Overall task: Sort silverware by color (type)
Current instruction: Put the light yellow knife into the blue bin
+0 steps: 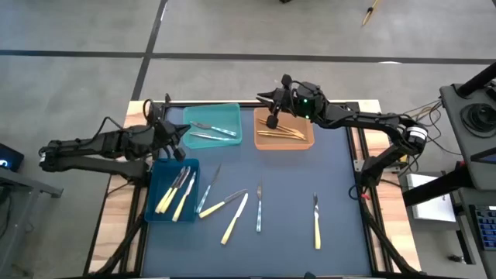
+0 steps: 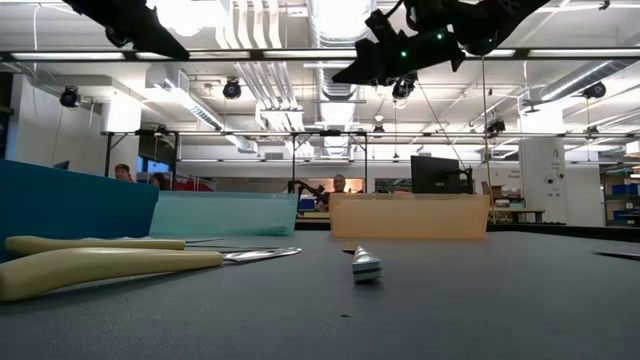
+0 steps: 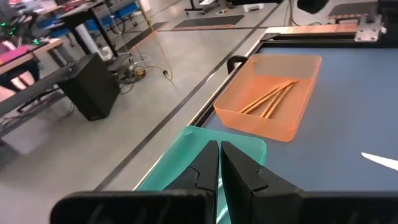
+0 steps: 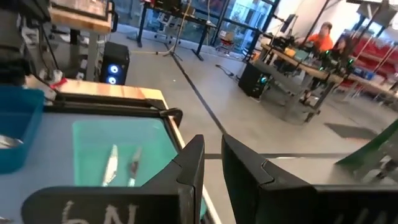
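High view: bins (image 1: 212,125) behind silverware (image 1: 235,217).

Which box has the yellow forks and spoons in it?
The dark blue bin, nearest the table's front left. It holds the pale yellow pieces. The teal bin holds silvery ones, and the orange bin holds orange-tan ones.

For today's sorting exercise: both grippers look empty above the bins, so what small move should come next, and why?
Probably swing the right gripper from over the orange bin down toward the lone yellow-handled knife on its side of the mat. It appears to hold nothing, and six pieces lie unsorted; the left gripper, shut, waits by the teal bin.
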{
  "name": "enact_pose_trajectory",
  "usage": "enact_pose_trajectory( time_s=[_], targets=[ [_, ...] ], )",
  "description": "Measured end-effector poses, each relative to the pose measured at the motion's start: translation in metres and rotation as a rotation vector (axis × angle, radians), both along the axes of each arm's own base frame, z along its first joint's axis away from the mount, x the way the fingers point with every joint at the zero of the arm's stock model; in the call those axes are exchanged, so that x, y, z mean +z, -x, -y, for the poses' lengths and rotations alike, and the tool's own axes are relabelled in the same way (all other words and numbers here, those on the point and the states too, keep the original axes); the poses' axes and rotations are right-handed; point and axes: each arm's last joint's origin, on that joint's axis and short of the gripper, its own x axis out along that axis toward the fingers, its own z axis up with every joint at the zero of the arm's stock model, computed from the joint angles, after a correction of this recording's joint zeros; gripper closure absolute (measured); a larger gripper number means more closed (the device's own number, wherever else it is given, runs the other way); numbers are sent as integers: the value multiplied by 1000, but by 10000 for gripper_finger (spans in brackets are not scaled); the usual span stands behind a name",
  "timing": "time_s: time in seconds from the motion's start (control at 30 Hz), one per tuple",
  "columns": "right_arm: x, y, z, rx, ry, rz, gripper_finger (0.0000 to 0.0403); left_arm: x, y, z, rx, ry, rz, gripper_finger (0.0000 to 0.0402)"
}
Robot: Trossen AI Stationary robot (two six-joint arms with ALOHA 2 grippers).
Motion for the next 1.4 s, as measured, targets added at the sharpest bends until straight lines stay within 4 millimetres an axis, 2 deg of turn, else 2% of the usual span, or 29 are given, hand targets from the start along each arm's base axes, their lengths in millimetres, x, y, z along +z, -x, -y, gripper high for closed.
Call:
enact_pose_trajectory(
  time_s=[0.3, 0.5, 0.67, 0.93, 1.17, 1.4],
  targets=[
    [0, -9, -19, 53, -88, 32, 355, -9, -3, -2, -54, 20, -40, 402],
    [2, -15, -38, 111, -74, 27, 355, -20, -2, -1, 2, 165, -45, 402],
    [3, -15, -41, 119, -64, 20, 355, -26, -5, 1, -22, 292, -43, 402],
    [0, -15, -46, 133, -86, -15, 355, -42, -28, 2, -32, 409, -126, 401],
    [2, -8, -66, 177, -123, -112, 355, -58, -54, 5, -76, 457, -212, 401],
    [9, 9, -87, 216, -191, -206, 355, -73, -72, 16, -74, 515, -240, 401]
  ],
)
